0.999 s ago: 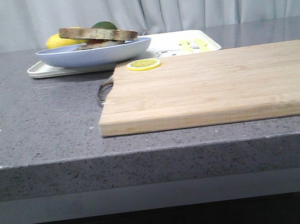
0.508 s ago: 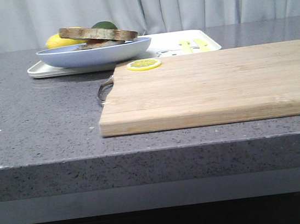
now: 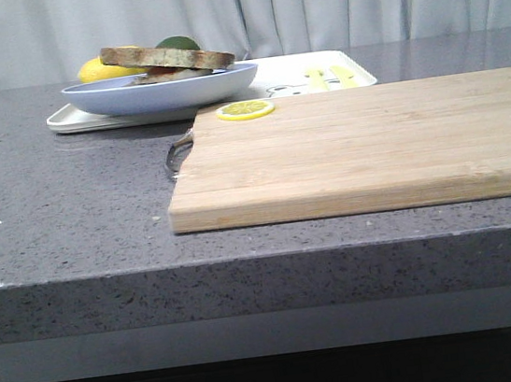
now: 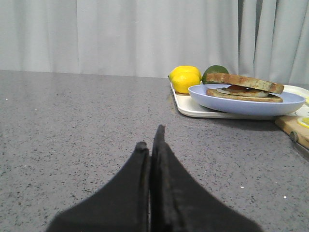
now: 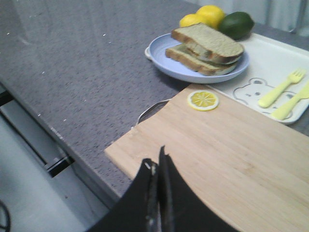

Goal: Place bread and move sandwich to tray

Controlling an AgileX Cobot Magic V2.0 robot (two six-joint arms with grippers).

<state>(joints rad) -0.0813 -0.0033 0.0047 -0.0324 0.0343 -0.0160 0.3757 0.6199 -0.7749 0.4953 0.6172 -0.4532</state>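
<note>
The sandwich [image 3: 168, 59] lies on a pale blue plate [image 3: 162, 92] that stands on the left part of the white tray [image 3: 287, 76]. Its top is the thick bread slice [image 5: 207, 41] with a brown crust, over a thinner slice with filling between. The sandwich also shows in the left wrist view [image 4: 244, 87]. My left gripper [image 4: 150, 137] is shut and empty, low over the grey counter, well short of the tray [image 4: 193, 108]. My right gripper [image 5: 155, 159] is shut and empty above the near corner of the cutting board [image 5: 231, 140]. Neither gripper shows in the front view.
A wooden cutting board [image 3: 362, 144] lies in front of the tray, with a lemon slice [image 3: 245, 110] at its far left corner. A lemon [image 4: 186, 78] and a lime [image 4: 215, 72] sit behind the plate. A yellow fork [image 5: 280, 89] lies on the tray's right part.
</note>
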